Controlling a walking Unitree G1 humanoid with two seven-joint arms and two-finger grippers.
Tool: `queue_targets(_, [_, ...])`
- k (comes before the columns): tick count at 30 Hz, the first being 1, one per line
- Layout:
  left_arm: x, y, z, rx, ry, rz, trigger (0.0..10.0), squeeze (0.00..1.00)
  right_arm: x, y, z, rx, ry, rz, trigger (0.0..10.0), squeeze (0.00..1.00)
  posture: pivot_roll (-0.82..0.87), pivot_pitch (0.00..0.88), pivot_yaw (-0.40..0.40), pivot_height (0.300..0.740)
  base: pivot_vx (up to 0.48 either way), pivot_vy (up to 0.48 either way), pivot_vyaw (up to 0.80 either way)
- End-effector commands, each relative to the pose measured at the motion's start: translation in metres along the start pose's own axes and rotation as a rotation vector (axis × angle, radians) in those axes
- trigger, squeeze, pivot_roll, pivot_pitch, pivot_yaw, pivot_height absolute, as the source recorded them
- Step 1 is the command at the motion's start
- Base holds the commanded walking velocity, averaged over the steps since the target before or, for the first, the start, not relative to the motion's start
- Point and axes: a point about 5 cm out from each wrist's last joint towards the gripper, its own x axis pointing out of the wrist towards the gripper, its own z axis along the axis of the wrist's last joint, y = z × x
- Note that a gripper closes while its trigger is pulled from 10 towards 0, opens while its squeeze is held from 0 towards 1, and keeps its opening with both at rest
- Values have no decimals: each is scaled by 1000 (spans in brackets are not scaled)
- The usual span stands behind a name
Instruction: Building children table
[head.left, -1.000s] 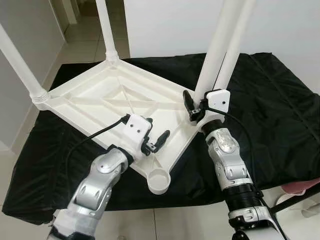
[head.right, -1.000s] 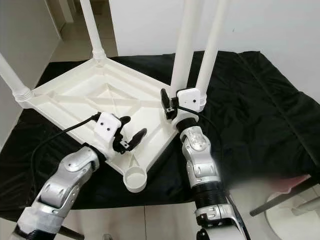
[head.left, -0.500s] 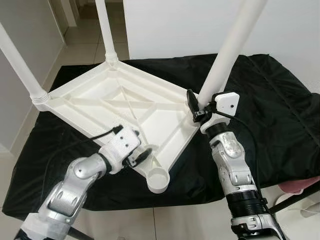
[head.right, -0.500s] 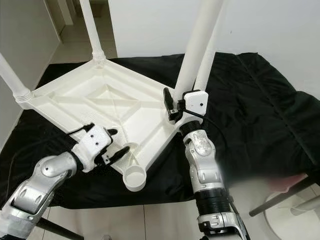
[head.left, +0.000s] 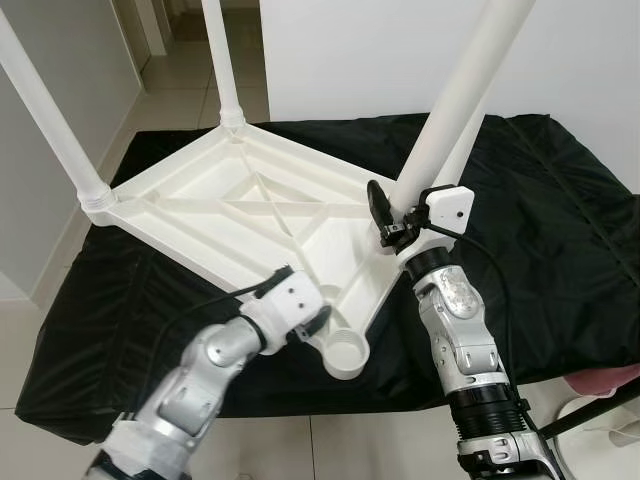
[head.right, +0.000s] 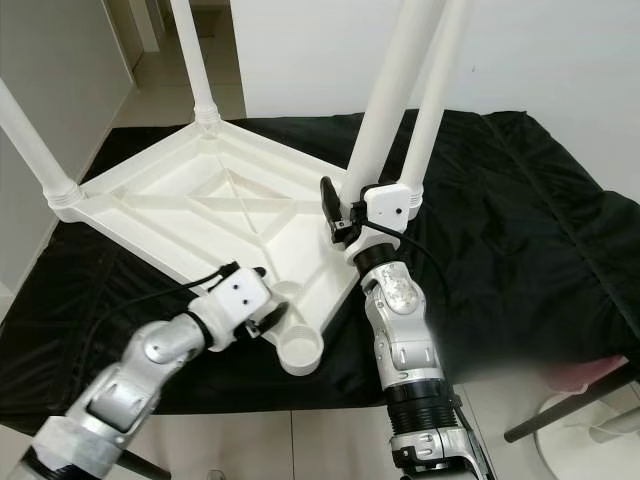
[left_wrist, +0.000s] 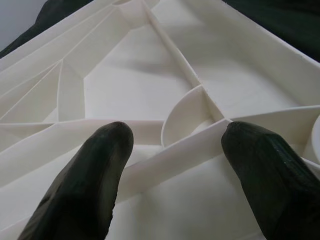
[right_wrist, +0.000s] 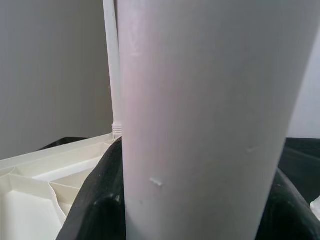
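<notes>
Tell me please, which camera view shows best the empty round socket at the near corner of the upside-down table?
The right eye view: the empty socket sits whole and unobstructed at the tabletop's near corner, beside the left pincer. The left eye view shows it similarly. The left wrist view catches just its rim at the edge.

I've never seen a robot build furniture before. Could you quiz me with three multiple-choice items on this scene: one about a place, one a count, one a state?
1. Where does the upturned white tabletop lie?
A. on a black cloth
B. on bare tiles
C. on a wooden bench

2. How many corner sockets have no leg in them?
A. none
B. one
C. three

3. What is the right end effector doing?
A. hanging idle
B. gripping a white leg
C. holding a screwdriver

Answers:
1 A: the black cloth spreads under the tabletop.
2 B: the near socket by the left end effector is empty.
3 B: its fingers close on the white leg.
</notes>
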Motion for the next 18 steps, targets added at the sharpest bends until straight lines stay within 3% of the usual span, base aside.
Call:
queue_targets(1, [10, -11, 6, 8, -19, -12, 10000, 0, -2, 1, 2, 4, -12, -2, 10000, 0, 59, 30, 28, 740, 0, 0, 0])
queue_targets(4, [26, -28, 21, -27, -67, -16, 10000, 0, -4, 1, 1, 2, -6, -4, 10000, 0, 49, 29, 37, 740, 0, 0, 0])
queue_targets(9, [33, -33, 30, -39, -97, 0, 10000, 0, -7, 1, 0, 0, -3, -11, 10000, 0, 49, 30, 43, 740, 0, 0, 0])
queue_targets(14, [37, -25, 36, -16, -127, 20, 10000, 0, -12, -1, 0, -13, -3, -30, 10000, 0, 51, 34, 51, 740, 0, 0, 0])
queue_targets(18, [34, -10, 22, -32, -89, -71, 10000, 0, -18, -2, -2, -15, -3, -65, 10000, 0, 45, 42, 65, 740, 0, 0, 0])
